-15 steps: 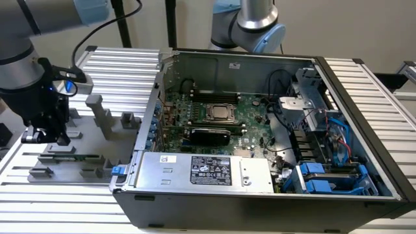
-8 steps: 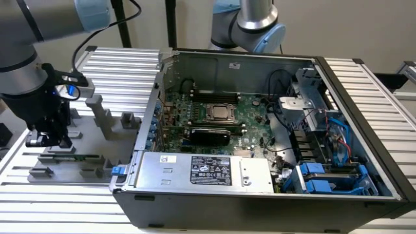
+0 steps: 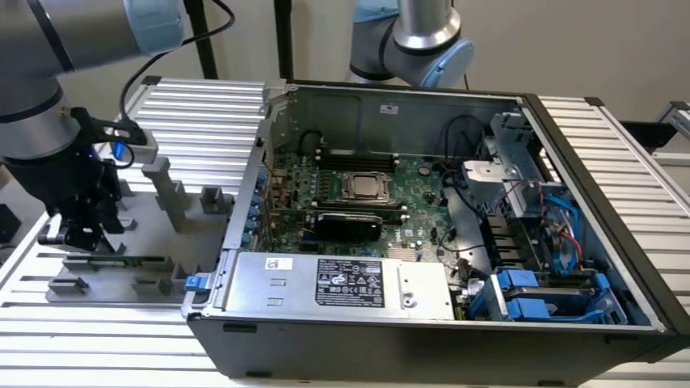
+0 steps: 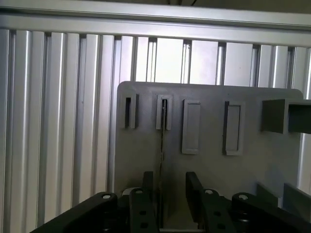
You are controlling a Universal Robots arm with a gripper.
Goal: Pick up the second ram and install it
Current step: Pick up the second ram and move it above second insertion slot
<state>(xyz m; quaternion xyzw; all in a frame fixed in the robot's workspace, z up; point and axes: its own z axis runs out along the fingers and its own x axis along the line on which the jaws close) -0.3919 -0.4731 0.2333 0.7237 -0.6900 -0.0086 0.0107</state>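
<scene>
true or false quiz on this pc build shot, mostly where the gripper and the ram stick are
1. The gripper is over the grey tray, outside the computer case. True.
2. The second ram is seated in the motherboard. False: it sits in the tray.
3. The fingers are clamped shut. False: they stand apart, with the stick's thin edge below them.
4. The case is open, its CPU socket showing. True.

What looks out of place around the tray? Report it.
Nothing stands out. The second ram stands on edge in its slot of the grey tray, running below the gap of the open gripper.
</scene>
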